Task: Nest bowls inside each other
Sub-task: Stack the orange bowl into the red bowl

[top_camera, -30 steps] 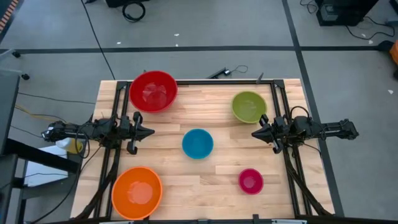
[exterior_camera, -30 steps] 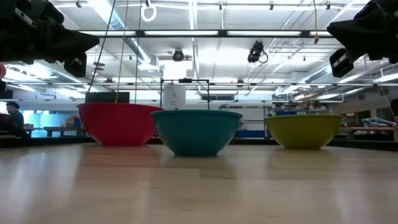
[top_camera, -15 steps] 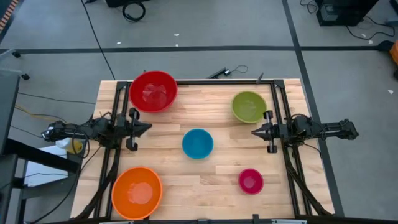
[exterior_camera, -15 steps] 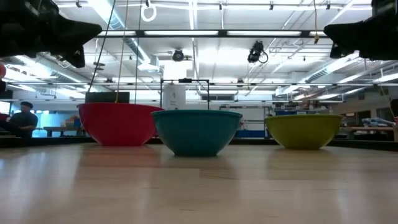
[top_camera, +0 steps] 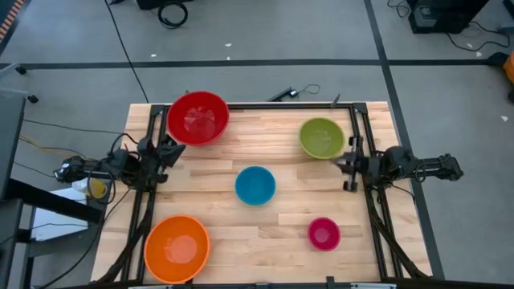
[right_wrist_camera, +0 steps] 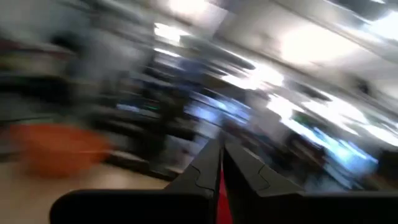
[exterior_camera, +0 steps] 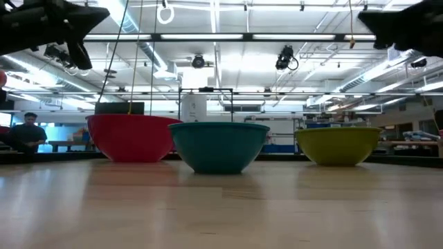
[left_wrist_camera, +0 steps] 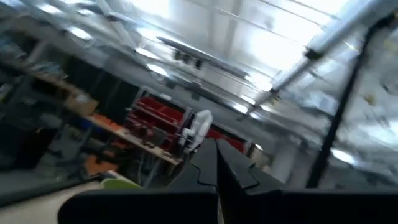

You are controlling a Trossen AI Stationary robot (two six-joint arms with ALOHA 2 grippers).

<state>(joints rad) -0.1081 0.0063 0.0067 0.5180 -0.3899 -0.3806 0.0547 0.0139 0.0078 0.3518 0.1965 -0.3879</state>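
Five bowls rest on their bases on the wooden table: red at the far left, olive green at the far right, blue in the middle, magenta pink at the near right, orange at the near left. My left gripper hangs shut at the left edge, just on the near side of the red bowl. My right gripper hangs shut at the right edge, just on the near side of the green bowl. In the wrist views both pairs of fingers lie together and point up into the room.
Black frame rails run along the table's left and right edges, under the arms. A dark cable lies at the far edge. A person sits far off in the room. Bare wood lies between the bowls.
Both grippers have tipped up from level and rolled about their own axes, staying shut. In the high view their tips have drawn back toward the table's left and right edges; in the low view both have risen. The bowls have not moved.
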